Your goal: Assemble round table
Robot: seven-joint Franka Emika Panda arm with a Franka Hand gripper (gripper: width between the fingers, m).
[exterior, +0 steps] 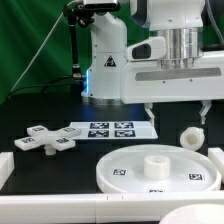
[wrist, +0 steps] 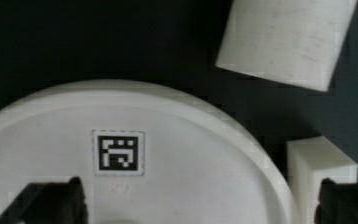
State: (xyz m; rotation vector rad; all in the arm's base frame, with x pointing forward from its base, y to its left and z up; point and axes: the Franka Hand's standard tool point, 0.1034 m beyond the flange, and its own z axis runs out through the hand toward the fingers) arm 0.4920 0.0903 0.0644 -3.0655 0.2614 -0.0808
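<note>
The white robot arm holds its jaws above the far right part of the dark desk. They stand spread wide, the two fingers well apart with nothing between them.

The large round rimmed white plastic disc lies flat on the desk at the exterior view's right, nearer the camera than the jaws. A raised cylindrical hub stands upright at its middle, and small black-and-white square tags sit on its face.

The short white cylindrical leg lies on the desk just beyond the disc's rim and apart from it, one round end turned toward the camera. In the exterior view it shows below the gap between the fingers. Whether it lies straight beneath them I cannot tell.

The white cross-shaped piece stands raised on a short round stem at the exterior view's left, well apart from the disc, with tags on its arms. Between the cross and the leg the marker board lies flat with its four tags. White rails border the desk.

In the wrist view the disc fills much of the picture, with one square tag plain on its face. The pale shapes past its rim are too blurred to name.
</note>
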